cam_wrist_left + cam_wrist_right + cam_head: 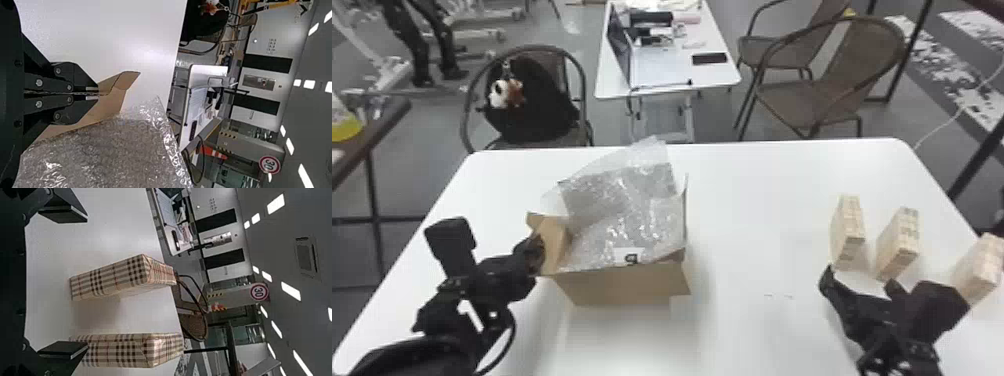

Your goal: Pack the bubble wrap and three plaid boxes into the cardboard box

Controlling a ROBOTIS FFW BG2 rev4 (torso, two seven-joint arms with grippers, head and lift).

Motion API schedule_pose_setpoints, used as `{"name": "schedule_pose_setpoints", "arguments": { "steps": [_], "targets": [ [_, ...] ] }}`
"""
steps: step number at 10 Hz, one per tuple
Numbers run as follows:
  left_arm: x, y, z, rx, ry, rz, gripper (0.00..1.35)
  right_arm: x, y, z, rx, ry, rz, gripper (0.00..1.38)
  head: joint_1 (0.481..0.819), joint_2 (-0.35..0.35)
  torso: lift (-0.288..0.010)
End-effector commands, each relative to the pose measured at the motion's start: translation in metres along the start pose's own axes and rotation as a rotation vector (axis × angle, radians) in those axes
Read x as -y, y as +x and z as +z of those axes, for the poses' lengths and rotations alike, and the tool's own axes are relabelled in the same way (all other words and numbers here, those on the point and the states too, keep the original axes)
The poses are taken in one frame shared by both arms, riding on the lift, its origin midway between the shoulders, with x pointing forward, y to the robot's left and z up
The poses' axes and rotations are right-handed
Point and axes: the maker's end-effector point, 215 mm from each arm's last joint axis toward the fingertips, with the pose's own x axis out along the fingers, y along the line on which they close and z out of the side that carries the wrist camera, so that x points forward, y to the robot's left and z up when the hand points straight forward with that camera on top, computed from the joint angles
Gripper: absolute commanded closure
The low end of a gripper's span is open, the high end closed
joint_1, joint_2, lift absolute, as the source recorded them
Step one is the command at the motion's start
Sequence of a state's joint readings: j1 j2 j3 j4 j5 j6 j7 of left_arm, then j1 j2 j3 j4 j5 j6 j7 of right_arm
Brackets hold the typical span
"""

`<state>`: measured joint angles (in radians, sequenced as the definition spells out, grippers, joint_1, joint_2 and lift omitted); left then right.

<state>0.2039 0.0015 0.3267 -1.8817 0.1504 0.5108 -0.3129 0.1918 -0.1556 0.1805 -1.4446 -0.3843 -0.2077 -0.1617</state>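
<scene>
The cardboard box [627, 287] stands open on the table, with bubble wrap [627, 205] spread in it and rising past its far rim. At the box's left side is my left gripper [539, 250]; in the left wrist view the left gripper [98, 94] is shut on a cardboard flap [121, 84], beside the bubble wrap [101, 156]. Three plaid boxes [847, 232] [898, 242] [978, 267] stand upright at the table's right. My right gripper [857, 282] is open just in front of them. In the right wrist view the right gripper [64, 282] has one plaid box [109, 278] beyond its empty gap.
The white table [757, 190] carries everything. Behind it are a chair with a black bag [532, 110], a smaller table [662, 70] with a laptop and several items, and wicker chairs [832, 75] at the right.
</scene>
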Motion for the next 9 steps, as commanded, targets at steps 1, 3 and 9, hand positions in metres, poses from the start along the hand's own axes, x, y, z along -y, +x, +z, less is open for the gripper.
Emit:
{"name": "schedule_pose_setpoints", "arguments": {
  "steps": [1, 3, 9],
  "targets": [
    [0.003, 0.001, 0.002, 0.004, -0.001, -0.004, 1.21, -0.005, 0.008, -0.005, -0.011, 0.008, 0.008, 0.16, 0.695, 0.106, -0.092],
    [0.005, 0.002, 0.005, 0.008, 0.004, -0.005, 1.21, -0.01, 0.015, -0.005, -0.013, 0.019, 0.017, 0.16, 0.695, 0.111, -0.092],
    [0.011, 0.005, 0.008, 0.013, 0.013, -0.015, 1.21, -0.024, 0.026, 0.018, 0.029, -0.034, 0.036, 0.16, 0.695, 0.114, -0.092]
  ]
}}
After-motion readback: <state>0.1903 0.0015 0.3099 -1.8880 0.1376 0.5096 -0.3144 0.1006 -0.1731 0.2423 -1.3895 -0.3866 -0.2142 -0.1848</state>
